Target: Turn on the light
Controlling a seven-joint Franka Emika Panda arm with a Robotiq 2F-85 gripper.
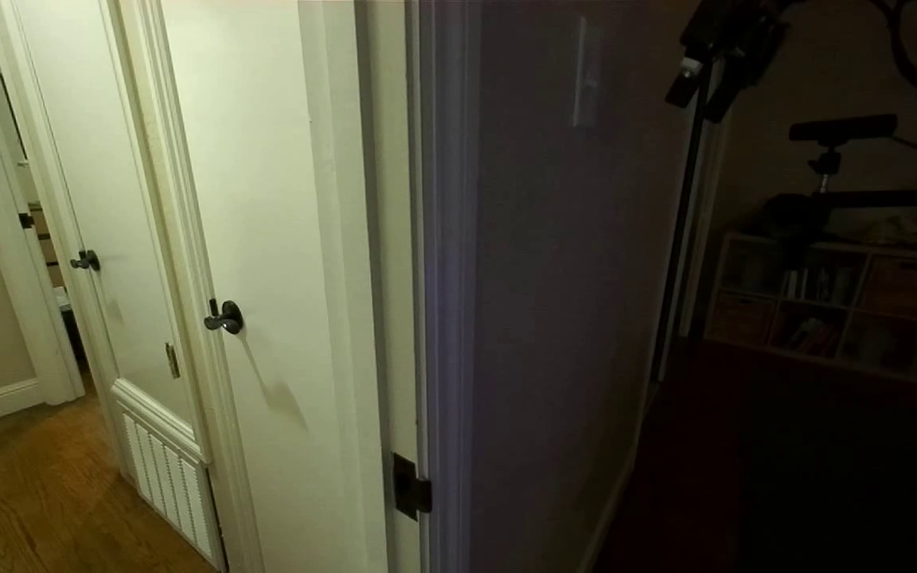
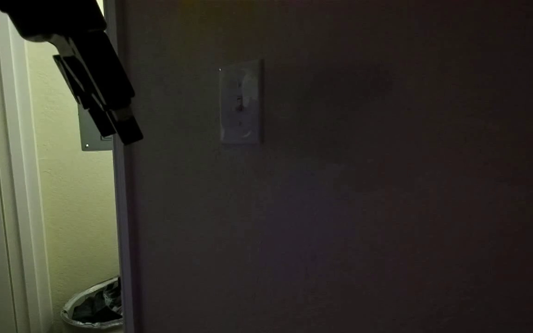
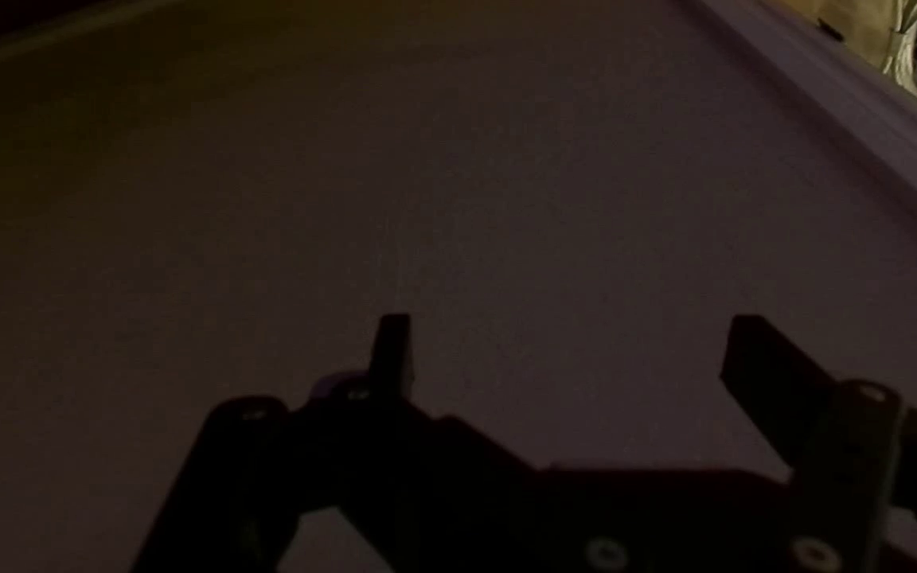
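Note:
The light switch is a pale, upright wall plate [image 2: 229, 122] with a small toggle [image 2: 239, 103] in its middle. The plate also shows faintly, edge-on, in an exterior view [image 1: 586, 76]. The room around it is dark and no lamp is in view. My gripper [image 2: 117, 132] is a dark silhouette to the left of the plate there, apart from it, with its fingers tilted downward. It also hangs to the right of the plate in an exterior view [image 1: 700, 99]. In the wrist view its fingers [image 3: 566, 342] are wide apart with nothing between them; only bare wall shows and the plate is out of view.
A door frame [image 1: 450, 318] edges the dark wall beside a lit hallway with white doors and dark door handles [image 1: 228, 317]. A camera on a mount [image 1: 842, 130] and a cube shelf [image 1: 848, 306] are at the back. A basket [image 2: 90, 326] stands beyond the frame.

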